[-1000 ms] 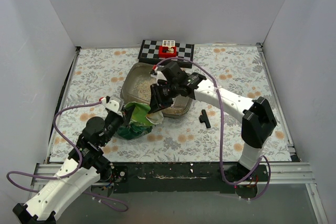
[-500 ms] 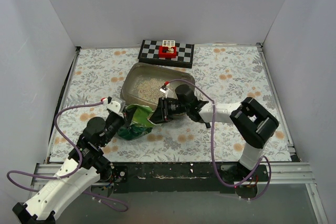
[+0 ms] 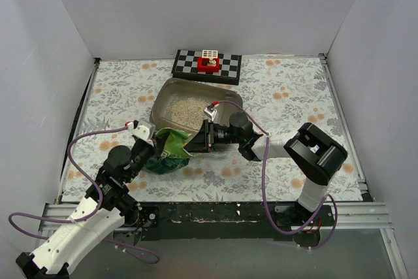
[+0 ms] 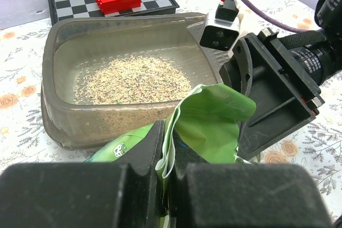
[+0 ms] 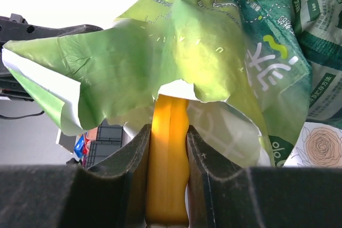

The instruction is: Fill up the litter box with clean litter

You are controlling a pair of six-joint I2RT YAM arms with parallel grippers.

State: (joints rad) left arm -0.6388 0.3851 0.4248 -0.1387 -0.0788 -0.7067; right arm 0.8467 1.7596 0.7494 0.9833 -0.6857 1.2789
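Floral table [image 3: 294,96] carries litter box [image 3: 159,106], green bag [image 3: 166,156], checkered board [image 3: 189,63].

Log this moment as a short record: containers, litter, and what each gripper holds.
litter box: mid-table, floor partly covered
clean litter: thin patch inside the box, bare plastic around it
green bag: crumpled, lying against the box's near wall
left gripper: shut on the bag's edge
right gripper: shut on the yellow scoop, whose far end is hidden under the bag's torn edge
far edge: checkered board carrying a red block
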